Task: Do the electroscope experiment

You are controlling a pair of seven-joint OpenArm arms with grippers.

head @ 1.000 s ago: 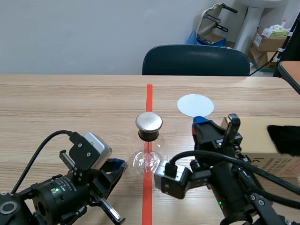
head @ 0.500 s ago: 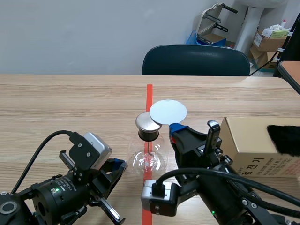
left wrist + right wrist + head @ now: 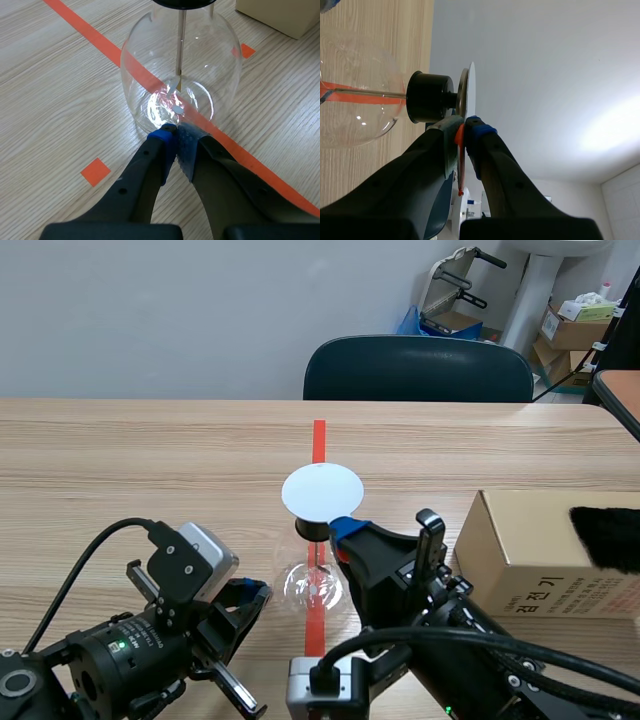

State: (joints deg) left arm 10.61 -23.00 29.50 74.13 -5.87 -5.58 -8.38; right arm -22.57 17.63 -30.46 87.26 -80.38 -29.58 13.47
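Glass flask (image 3: 177, 65) looks fragile and slick; the white disc (image 3: 322, 491), likely light and stiff, is pinched at its edge by the right tool (image 3: 463, 126); left tool (image 3: 176, 137) closed, empty.

a dark chair (image 3: 418, 368) stands behind the wooden table (image 3: 150, 460), before a pale wall (image 3: 200, 310); boxes (image 3: 575, 330) in the corner.

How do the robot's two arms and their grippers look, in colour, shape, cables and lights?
Both arms are black. The left arm bears a silver-grey camera box, a looping black cable and a green light. The right arm carries a grey box and thick black cables. The left gripper and the right gripper each have two thick black fingers with blue or grey dotted pads.
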